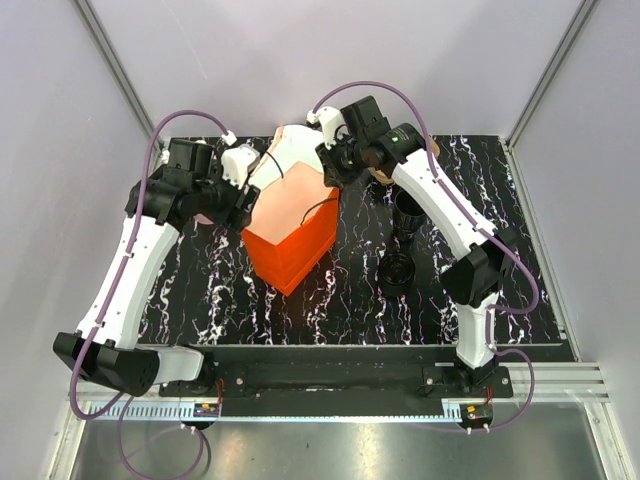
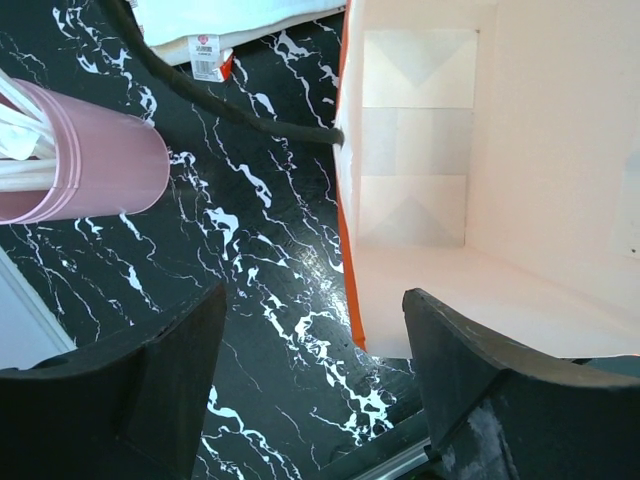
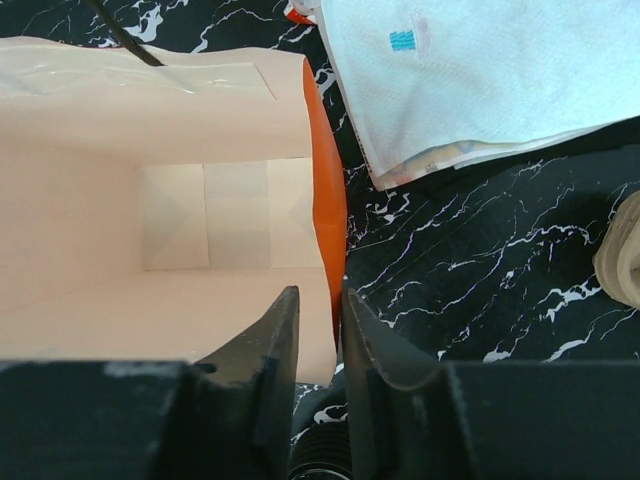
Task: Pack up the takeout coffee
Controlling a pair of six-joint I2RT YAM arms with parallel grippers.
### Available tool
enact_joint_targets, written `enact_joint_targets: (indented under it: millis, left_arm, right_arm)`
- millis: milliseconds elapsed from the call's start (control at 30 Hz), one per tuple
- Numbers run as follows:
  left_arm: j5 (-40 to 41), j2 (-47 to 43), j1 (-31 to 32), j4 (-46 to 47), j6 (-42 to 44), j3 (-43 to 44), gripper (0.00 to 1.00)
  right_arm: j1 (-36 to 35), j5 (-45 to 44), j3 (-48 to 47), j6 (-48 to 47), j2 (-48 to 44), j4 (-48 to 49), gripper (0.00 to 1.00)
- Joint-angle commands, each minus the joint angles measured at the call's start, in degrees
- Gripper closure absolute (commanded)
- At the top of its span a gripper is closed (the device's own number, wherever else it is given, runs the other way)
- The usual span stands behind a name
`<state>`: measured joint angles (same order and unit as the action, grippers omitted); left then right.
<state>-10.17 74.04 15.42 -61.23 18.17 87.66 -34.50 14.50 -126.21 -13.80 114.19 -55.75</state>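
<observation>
Over the tabletop (image 1: 350, 300), top view: orange bag (image 1: 290, 225) at centre, takeout coffee (image 1: 397, 270) standing outside it, to the right.

Left wrist: left gripper (image 2: 315, 300) jaws spread astride the bag's left wall. Pink cup (image 2: 90, 160) near; a sideways nudge could topple it.

Right wrist: right gripper (image 3: 320, 295) jaws closing on the right wall. A hard pull may tear or tip the bag.

Left end effector (image 2: 312, 300) spread, right end effector (image 3: 320, 300) closing
</observation>
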Motion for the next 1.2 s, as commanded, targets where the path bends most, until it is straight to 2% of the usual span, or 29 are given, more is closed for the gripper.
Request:
enact_joint_targets:
  millis: [0, 267, 467, 800, 1167]
  left_arm:
    - [-2.7, -0.5, 0.5, -0.1, 0.0, 1.7, 0.24]
    - [-0.6, 0.3, 0.8, -2.0, 1.4, 2.0, 0.24]
    - [5.8, 0.6, 0.8, -0.6, 0.6, 1.9, 0.25]
    - [13.9, 1.6, 0.8, 5.2, -2.7, 1.6, 0.27]
    - [22.4, 3.2, 0.9, 7.0, -2.6, 2.0, 0.3]
  right_arm:
    - [-0.2, -0.6, -1.8, 0.3, -0.5, 0.4, 0.75]
    - [-0.3, -3.6, -2.1, 0.2, -0.3, 0.4, 0.88]
    - [-0.3, -4.0, -2.2, 0.3, -0.1, 0.4, 0.99]
    - [-0.3, -4.6, -1.9, 0.1, -0.4, 0.4, 1.0]
    - [-0.4, -4.0, -0.9, 0.6, -2.1, 0.4, 1.0]
